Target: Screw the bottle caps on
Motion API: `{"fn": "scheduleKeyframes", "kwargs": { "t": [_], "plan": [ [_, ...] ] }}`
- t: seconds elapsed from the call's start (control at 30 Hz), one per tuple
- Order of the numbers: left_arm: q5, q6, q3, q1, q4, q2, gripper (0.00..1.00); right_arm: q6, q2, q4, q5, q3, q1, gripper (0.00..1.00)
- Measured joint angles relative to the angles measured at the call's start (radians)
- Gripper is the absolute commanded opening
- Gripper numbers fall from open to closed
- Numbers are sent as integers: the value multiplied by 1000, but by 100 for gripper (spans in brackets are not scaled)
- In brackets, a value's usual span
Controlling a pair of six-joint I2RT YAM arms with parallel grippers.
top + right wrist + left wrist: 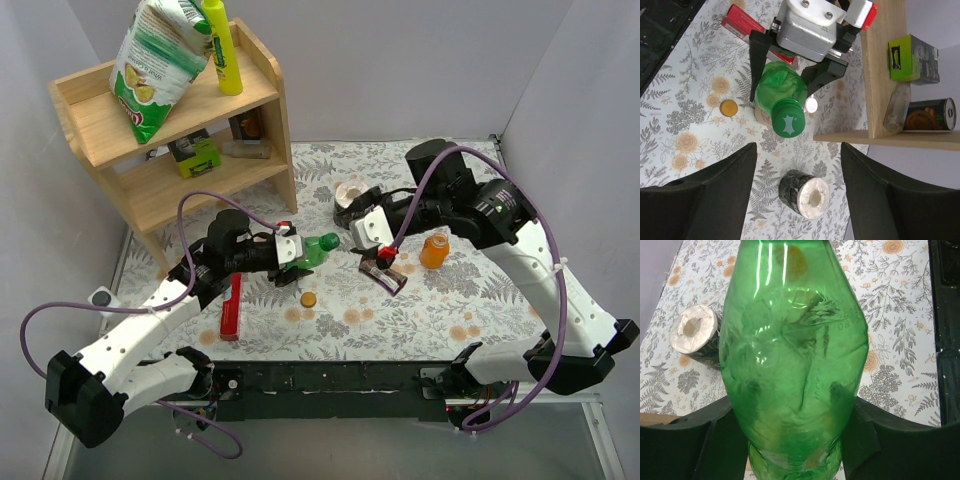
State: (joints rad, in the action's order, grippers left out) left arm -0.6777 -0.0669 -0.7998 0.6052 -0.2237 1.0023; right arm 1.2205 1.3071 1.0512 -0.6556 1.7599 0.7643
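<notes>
My left gripper is shut on the translucent green bottle and holds it lying on its side, neck toward the right arm. In the left wrist view the bottle fills the frame between the fingers. The dark green cap sits on the bottle's neck. My right gripper is open and empty, a short way off, facing the cap. The orange-brown cap lies on the mat in front of the bottle and shows in the right wrist view. The orange bottle stands upright to the right.
A roll with a dark wrapper lies behind the grippers, also below the cap in the right wrist view. A red box lies by the left arm. A dark wrapper lies near the orange bottle. A wooden shelf stands at the back left.
</notes>
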Motion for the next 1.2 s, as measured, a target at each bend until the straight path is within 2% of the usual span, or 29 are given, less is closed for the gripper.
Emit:
{"fn": "scheduleKeyframes", "kwargs": {
  "t": [0.3, 0.5, 0.77, 1.2],
  "plan": [
    [-10, 19, -18, 0, -23, 18, 0, 137, 54, 82, -24, 5, 31, 66],
    [-15, 27, -18, 0, -28, 23, 0, 159, 98, 105, -28, 12, 47, 65],
    [-16, 33, -19, 0, -31, 33, 0, 183, 102, 110, -26, 13, 55, 57],
    [-13, 41, -19, 0, -51, 38, 0, 197, 129, 114, 0, 24, 59, 34]
  ]
}}
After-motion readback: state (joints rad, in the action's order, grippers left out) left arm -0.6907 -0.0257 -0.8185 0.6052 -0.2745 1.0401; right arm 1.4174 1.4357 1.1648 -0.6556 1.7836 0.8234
